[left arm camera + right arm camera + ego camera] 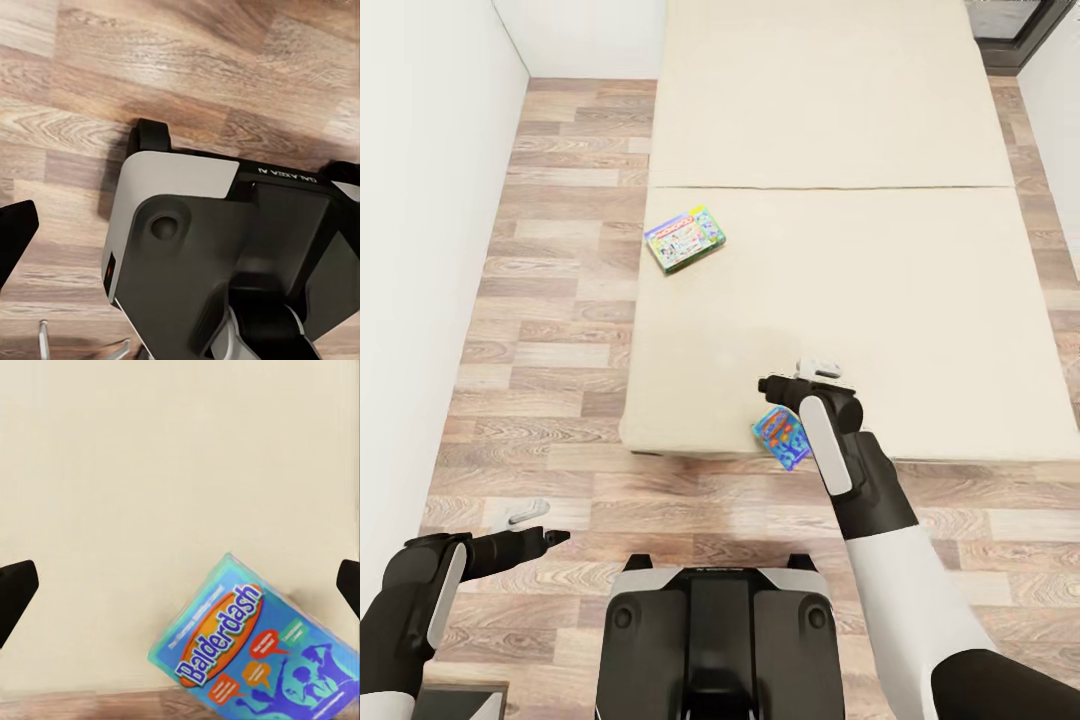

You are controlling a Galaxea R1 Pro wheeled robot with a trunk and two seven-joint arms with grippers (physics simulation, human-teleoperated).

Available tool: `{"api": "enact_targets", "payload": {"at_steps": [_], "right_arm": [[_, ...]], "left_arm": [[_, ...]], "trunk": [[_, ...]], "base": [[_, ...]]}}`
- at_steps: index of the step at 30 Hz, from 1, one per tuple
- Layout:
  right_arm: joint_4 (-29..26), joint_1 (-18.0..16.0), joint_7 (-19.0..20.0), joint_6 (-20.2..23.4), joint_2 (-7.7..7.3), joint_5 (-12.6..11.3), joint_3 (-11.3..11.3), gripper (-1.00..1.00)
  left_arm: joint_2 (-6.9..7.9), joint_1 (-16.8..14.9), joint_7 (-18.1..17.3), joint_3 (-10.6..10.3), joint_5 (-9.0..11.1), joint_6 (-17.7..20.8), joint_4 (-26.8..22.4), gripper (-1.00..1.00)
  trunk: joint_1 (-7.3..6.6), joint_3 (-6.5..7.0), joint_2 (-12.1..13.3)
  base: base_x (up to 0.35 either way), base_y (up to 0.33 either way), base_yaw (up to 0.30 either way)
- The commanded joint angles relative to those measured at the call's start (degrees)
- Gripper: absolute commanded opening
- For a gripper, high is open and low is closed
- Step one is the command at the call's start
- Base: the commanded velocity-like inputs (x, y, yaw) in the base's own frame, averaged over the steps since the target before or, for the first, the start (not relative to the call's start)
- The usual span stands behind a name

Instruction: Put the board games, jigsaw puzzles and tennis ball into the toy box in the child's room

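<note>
At the bed's (840, 300) near edge, the blue game box (783, 437) is being hovered over by the open right pincer (180, 585); nudged, it is risking being knocked floorward.

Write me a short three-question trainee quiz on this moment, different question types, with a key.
1. True or false: the blue board game lies at the near edge of the bed, under the right hand.
2. Multiple choice: the green board game lies on the A) floor B) bed C) robot's base.
3. Fill in: the word printed on the blue box in the right wrist view is ____.

Key:
1. True. The box sits by the bed's front edge with the hand just above it.
2. B. It rests near the bed's left edge, by the seam.
3. Balderdash.
</note>
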Motion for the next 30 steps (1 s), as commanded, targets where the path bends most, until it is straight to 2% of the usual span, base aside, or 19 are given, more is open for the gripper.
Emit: {"api": "enact_targets", "payload": {"at_steps": [1, 4, 10, 14, 16, 18, 21, 23, 26, 27, 30], "right_arm": [[-0.5, 0.5, -0.3, 0.1, 0.00, -0.6, 0.0, 1.00], [-1.6, 2.5, 2.3, 0.2, 0.00, -0.6, -0.4, 1.00], [-2.8, 4.3, 7.9, 0.1, 0.00, -0.7, -0.6, 1.00], [-5.8, 7.5, 14.1, 0.1, -2.14, -1.1, -1.0, 1.00], [-7.7, 9.7, 17.6, 0.1, -3.19, -1.8, -1.9, 1.00], [-9.6, 13.5, 22.6, 0.0, -4.56, -3.1, -3.9, 1.00], [-10.4, 17.2, 28.7, -0.1, -6.13, -5.0, -6.7, 1.00], [-10.6, 20.7, 35.7, -0.3, -7.59, -6.3, -9.5, 1.00], [-10.7, 24.6, 43.1, -0.6, -8.69, -6.6, -11.8, 1.00], [-10.4, 25.8, 44.8, -0.8, -8.90, -6.6, -12.4, 1.00], [-9.7, 27.3, 46.7, -1.7, -9.11, -6.5, -12.9, 1.00]], "left_arm": [[0.00, 0.0, -0.2, 0.1, 0.0, 0.3, 0.0, 1.00], [-0.04, 0.0, -0.2, 0.0, 0.0, 0.3, 0.0, 1.00], [-0.03, 0.0, -0.2, 0.0, 0.0, 0.3, 0.0, 1.00], [-0.01, 0.0, -0.2, 0.0, 0.0, 0.3, 0.0, 1.00], [0.00, 0.0, -0.2, 0.0, 0.0, 0.3, 0.0, 1.00], [0.00, 0.0, -0.2, 0.0, 0.0, 0.3, 0.0, 1.00], [-0.04, 0.0, -0.2, 0.0, 0.0, 0.3, 0.0, 1.00], [-0.09, 0.0, -0.1, 0.0, 0.0, 0.3, 0.0, 1.00], [-0.14, 0.0, 0.1, 0.0, 0.0, 0.3, 0.0, 1.00], [-0.18, 0.0, 0.2, 0.0, 0.0, 0.3, 0.0, 1.00], [-0.27, 0.0, 0.3, -0.1, 0.0, 0.3, 0.0, 1.00]], "trunk": [[0.04, 0.03, -0.1], [0.04, 0.31, -0.1], [0.04, 0.85, -0.1], [0.04, 1.22, -0.1], [0.04, 1.40, -0.1], [0.04, 1.58, -0.1], [0.04, 1.85, -0.1], [0.04, 2.03, -0.1], [0.04, 2.31, -0.1], [0.04, 2.40, -0.1], [0.04, 2.67, -0.1]], "base": [[0.000, 0.000, -0.075], [0.000, 0.000, -0.077], [0.000, 0.000, -0.081], [0.000, 0.000, -0.085], [0.000, 0.000, -0.086], [0.000, 0.000, -0.093], [0.000, 0.000, -0.099], [0.000, 0.000, -0.102], [0.000, 0.000, -0.102], [0.000, 0.000, -0.103], [0.000, 0.000, -0.103]]}}
